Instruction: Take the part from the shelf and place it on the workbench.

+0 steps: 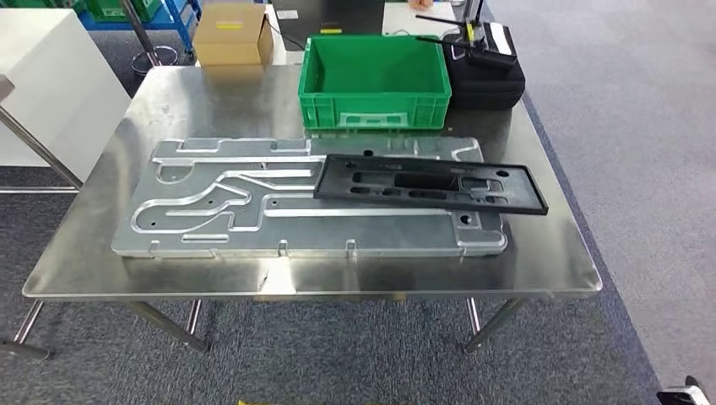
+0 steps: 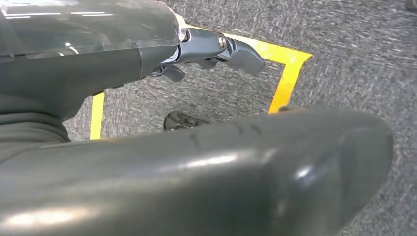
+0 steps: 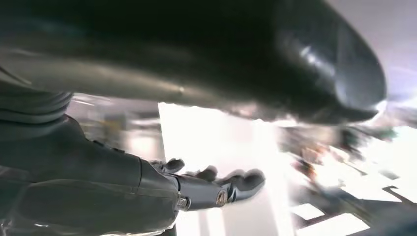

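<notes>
A flat black rectangular part [image 1: 431, 184] with several cut-outs lies slightly askew on a large machined aluminium plate [image 1: 253, 207], which rests on the steel workbench [image 1: 549, 249]. My left hand [image 2: 123, 69] hangs over grey carpet, its dark fingers [image 2: 231, 51] stretched out, its thick thumb [image 2: 236, 172] apart from them, and nothing in it. My right hand [image 3: 147, 182] appears blurred against a bright background, fingers [image 3: 236, 184] extended and holding nothing.
A green plastic bin [image 1: 374, 80] stands at the back of the bench, with a black case [image 1: 485, 76] to its right. A cardboard box [image 1: 232, 34] sits behind the bench. Yellow floor tape [image 2: 287, 73] runs across the carpet under my left hand.
</notes>
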Tool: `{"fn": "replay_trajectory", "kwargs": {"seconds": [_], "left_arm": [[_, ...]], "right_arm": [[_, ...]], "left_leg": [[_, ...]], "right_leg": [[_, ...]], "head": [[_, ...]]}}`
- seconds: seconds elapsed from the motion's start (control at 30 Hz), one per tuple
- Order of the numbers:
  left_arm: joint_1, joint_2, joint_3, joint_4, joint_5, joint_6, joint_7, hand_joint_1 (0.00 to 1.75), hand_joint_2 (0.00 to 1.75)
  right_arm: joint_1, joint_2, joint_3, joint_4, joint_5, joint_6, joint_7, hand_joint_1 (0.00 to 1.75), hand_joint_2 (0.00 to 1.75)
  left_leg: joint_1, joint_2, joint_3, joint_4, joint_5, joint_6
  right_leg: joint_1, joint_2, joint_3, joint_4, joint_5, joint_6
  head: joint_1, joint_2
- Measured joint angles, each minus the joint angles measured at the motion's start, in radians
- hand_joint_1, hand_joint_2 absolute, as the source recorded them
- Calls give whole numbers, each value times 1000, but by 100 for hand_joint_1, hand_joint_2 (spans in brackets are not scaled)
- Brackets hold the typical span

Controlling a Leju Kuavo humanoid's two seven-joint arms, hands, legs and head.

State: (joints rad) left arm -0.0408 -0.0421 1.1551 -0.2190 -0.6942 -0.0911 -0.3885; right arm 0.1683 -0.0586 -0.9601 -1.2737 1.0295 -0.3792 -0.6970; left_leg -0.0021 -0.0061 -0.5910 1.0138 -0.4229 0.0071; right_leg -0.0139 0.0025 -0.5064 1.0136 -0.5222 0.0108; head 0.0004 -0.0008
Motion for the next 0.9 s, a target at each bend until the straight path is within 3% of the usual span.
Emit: {"fn": "replay_trajectory", "kwargs": {"seconds": [0.07,0.1,0.17,0.23,0.27,0.3,0.33,0.4,0.43,0.47,0.57,0.6,0.63,0.67,0.73,0.77,0.8,0.83,0.87,0.9], "left_arm": [[0,1,3,0,-5,-3,-2,0,0],[0,1,5,0,-7,-5,-3,0,0],[1,1,7,0,-10,-10,-2,0,0],[2,1,8,0,-11,-19,-1,0,0],[4,0,9,0,-10,-23,-1,0,0],[7,0,10,0,-10,-27,-2,0,0],[10,0,11,0,-10,-29,-2,0,0],[11,0,12,0,-10,-31,-2,0,0],[9,1,13,-1,-12,-33,-2,0,0],[7,2,13,-1,-18,-38,1,0,0],[9,2,10,-1,-59,-64,30,0,0],[10,3,6,-1,-77,-75,44,0,0],[11,3,0,-1,-95,-87,58,0,0],[12,3,-6,-1,-111,-98,72,0,0],[14,1,-19,0,-137,-115,96,0,0],[15,-1,-26,1,-146,-120,106,0,0],[14,-5,-32,2,-154,-123,113,0,0],[13,-9,-37,3,-159,-124,117,0,0],[12,-13,-41,4,-164,-125,121,0,0],[11,-16,-46,4,-169,-125,125,0,0]], "right_arm": [[-28,11,-55,145,55,-28,9,0,0],[-42,16,-79,212,77,-28,21,0,0],[-68,23,-116,347,122,-4,67,0,0],[-86,33,-143,482,164,18,128,0,0],[-93,41,-153,542,180,22,150,0,0],[-99,48,-161,594,190,22,165,0,0],[-105,54,-168,639,195,21,171,0,0],[-116,61,-180,707,199,21,175,0,0],[-121,63,-185,735,201,26,183,0,0],[-128,64,-192,760,205,36,200,0,0],[-148,67,-212,841,238,116,344,0,0],[-154,70,-219,870,250,156,417,0,0],[-160,75,-225,895,255,195,485,0,0],[-166,80,-234,918,256,235,552,0,0],[-178,91,-253,956,246,309,658,0,0],[-185,96,-262,972,242,340,695,0,0],[-191,101,-269,986,241,366,721,0,0],[-196,105,-274,996,242,385,736,0,0],[-201,107,-277,1004,246,398,744,0,0],[-206,110,-278,1011,251,410,748,0,0]], "left_leg": [[2,0,-4,4,2,-12],[3,0,-12,17,-15,-18],[5,1,-44,103,-95,-27],[6,1,-79,235,-185,-32],[5,1,-78,274,-207,-32],[5,1,-55,269,-209,-30],[3,1,-9,219,-194,-25],[-5,2,115,50,-155,-4],[-9,3,157,-16,-141,6],[-13,4,179,-53,-133,14],[-16,7,172,-71,-103,24],[-14,9,164,-80,-86,29],[-10,11,153,-88,-67,34],[-7,13,138,-94,-50,36],[-7,16,105,-89,-26,36],[-6,18,86,-82,-16,33],[-5,20,66,-73,-8,30],[-2,21,46,-61,-1,25],[1,22,24,-47,5,20],[2,22,4,-30,9,15]], "right_leg": [[-1,-1,-9,-1,14,-15],[-3,-2,-16,-2,22,-23],[-4,-4,-38,-3,41,-35],[-1,-5,-66,0,59,-39],[1,-5,-80,2,68,-40],[3,-6,-94,5,76,-40],[5,-5,-105,7,84,-40],[9,-3,-119,9,99,-39],[9,-3,-121,8,107,-35],[7,-3,-121,6,115,-30],[3,-5,-121,-6,139,-13],[4,-4,-127,-1,126,-9],[5,-3,-135,18,94,-6],[4,-3,-148,57,44,-3],[1,-2,-172,177,-58,5],[-2,-2,-177,232,-76,9],[-5,-2,-171,264,-70,14],[-9,-3,-148,262,-44,19],[-14,-3,-108,226,-15,24],[-18,-2,-55,160,-6,30]], "head": [[0,0],[-1,0],[-4,0],[-7,0],[-6,0],[-7,0],[-7,0],[-7,0],[-6,0],[-7,0],[-10,0],[-9,0],[-9,0],[-8,0],[-7,0],[-7,0],[-7,0],[-7,0],[-7,0],[-7,0]]}}
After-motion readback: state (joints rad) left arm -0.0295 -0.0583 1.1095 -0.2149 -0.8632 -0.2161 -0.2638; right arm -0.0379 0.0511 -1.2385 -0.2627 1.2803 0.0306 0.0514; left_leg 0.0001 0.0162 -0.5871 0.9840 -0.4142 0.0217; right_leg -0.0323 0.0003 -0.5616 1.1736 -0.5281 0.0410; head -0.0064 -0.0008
